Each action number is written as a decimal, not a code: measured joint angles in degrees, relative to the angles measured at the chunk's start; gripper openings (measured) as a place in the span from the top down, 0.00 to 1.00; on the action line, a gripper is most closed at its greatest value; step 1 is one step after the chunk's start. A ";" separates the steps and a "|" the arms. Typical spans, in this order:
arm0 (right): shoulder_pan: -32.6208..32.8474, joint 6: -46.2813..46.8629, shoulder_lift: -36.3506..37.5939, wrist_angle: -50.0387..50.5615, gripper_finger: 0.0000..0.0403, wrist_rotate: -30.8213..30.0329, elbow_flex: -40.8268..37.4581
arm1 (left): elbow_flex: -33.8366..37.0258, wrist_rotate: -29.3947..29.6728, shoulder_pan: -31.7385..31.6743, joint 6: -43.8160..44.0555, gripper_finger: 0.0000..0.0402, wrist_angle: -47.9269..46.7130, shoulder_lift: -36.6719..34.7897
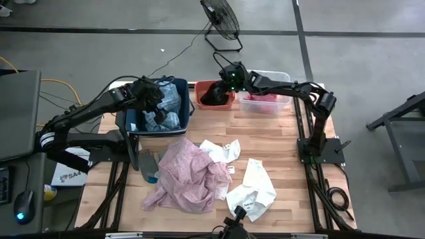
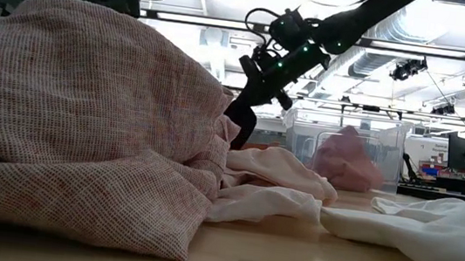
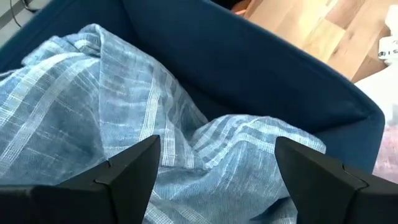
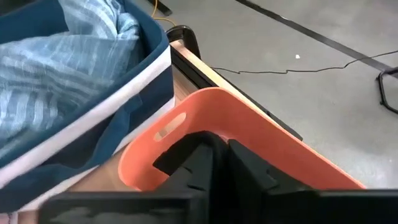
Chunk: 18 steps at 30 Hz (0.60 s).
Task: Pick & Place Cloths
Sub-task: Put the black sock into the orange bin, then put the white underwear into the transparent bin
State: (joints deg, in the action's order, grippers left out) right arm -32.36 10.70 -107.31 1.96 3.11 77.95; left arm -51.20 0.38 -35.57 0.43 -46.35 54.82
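My left gripper (image 3: 217, 177) hangs open over the blue-teal plaid cloth (image 3: 124, 106), which lies bunched in the dark blue bin (image 1: 131, 123) at the far left. My right gripper (image 4: 225, 163) is over the coral bin (image 4: 261, 134), shut on the small black cloth (image 2: 240, 123). On the table near the front lie the large pale pink cloth (image 1: 189, 176), two white cloths (image 1: 222, 150) (image 1: 254, 189) and a grey-green cloth (image 1: 147, 160). A coral pink cloth (image 1: 262, 98) sits in the clear bin (image 1: 282, 75). My right gripper pinches the black cloth between its two fingers, which slant down from the table's right. Which part it has cannot be told: cloth and fingers are equally dark. The cloth hangs below the fingers (image 2: 255, 85); its lower end is hidden behind the pale pink cloth.
The three bins stand in a row along the table's far edge. A floor fan (image 1: 220, 20) stands beyond it. Bare wood (image 1: 292, 143) shows at the right between the white cloths and the clear bin.
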 joint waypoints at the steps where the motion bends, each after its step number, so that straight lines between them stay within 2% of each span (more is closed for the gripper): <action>1: 0.00 -0.30 0.00 0.14 0.83 0.00 0.00 | 0.00 0.00 0.00 0.00 0.23 0.04 0.00; 10: -1.16 -0.44 4.89 3.60 0.50 0.07 0.02 | 0.00 -2.53 -0.02 -0.04 0.23 0.84 -0.02; 14: -1.55 -0.67 9.33 10.14 0.44 1.84 0.02 | 0.00 -5.17 0.00 -0.16 0.23 3.72 0.00; 18: -0.87 -1.89 14.44 19.68 0.43 6.21 0.02 | 0.00 -10.70 -0.02 -1.07 0.23 7.49 -0.02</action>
State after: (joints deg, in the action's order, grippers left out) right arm -33.23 8.80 -92.87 21.64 9.32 77.97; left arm -51.20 -10.32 -35.59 -0.64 -38.86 54.81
